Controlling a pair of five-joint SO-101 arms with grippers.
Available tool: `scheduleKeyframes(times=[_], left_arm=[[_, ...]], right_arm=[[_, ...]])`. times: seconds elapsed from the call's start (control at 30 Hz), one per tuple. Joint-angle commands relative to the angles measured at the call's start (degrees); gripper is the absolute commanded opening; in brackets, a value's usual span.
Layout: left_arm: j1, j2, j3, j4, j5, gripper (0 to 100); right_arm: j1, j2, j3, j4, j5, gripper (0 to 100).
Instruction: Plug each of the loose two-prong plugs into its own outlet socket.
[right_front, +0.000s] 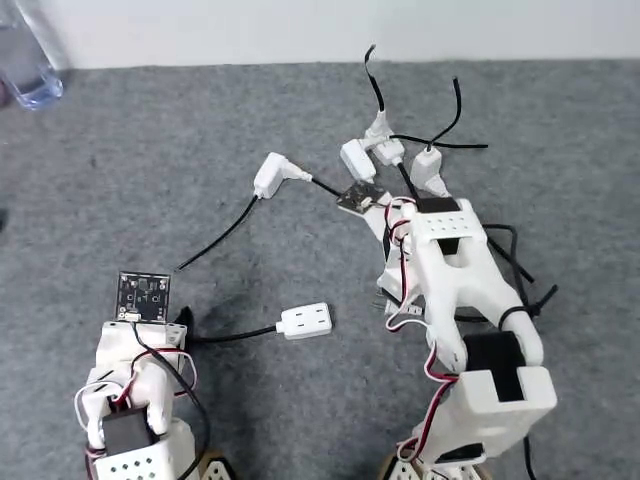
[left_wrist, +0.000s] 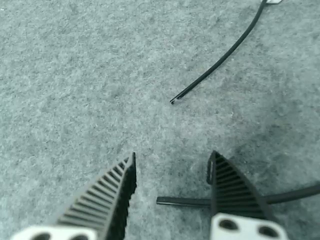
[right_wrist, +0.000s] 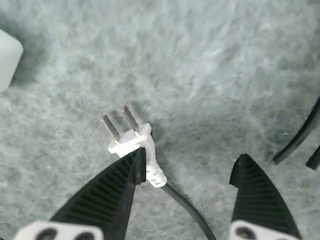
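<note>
Seen from the right wrist, we look down at the right gripper (right_wrist: 192, 155), its two dark ribbed fingers (right_wrist: 117, 187) spread wide and holding nothing. A white two-prong plug (right_wrist: 131, 140) lies flat on the grey felt table (right_wrist: 215, 65) at the gripper's tip. It is not centred in the gap: its body is just beside the inner edge of one finger, which overlaps it in this view, and it is well apart from the other finger. The plug's long axis runs slantwise away from the gripper. Its metal prongs (right_wrist: 114, 127) point outward, away from us, and its black cord (right_wrist: 187, 207) trails back between the fingers. We judge that the gripper has to move sideways toward the plug, so that the body sits between both fingers before they close across its narrow sides. From above, the white outlet socket (right_front: 305, 320) lies on the table between the two arms, to the left of the plug and about level with it. More white plugs (right_front: 385, 152) are clustered beyond the right arm's tip. The left gripper (left_wrist: 173, 155) is only partly open with nothing in it, over bare felt near a loose black cord end (left_wrist: 172, 101). That makes the right arm by far the nearer one to this plug.
</note>
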Motion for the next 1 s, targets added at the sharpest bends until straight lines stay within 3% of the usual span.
scheduleKeyframes(times=[0.0, 0.7, 0.97], left_arm=[[0.0, -0.7, -0.31, -1.05, -0.35, 22], [0.0, -0.7, -0.31, -1.14, -0.35, 22], [0.0, -0.7, -0.31, -1.05, -0.35, 22]], right_arm=[[-0.57, -0.84, 0.35, 0.04, 0.44, 27.8], [-4.18, -0.92, -3.52, 7.6, 0.62, 27.8], [-4.7, -0.57, -3.43, 8.13, 8.97, 27.7]])
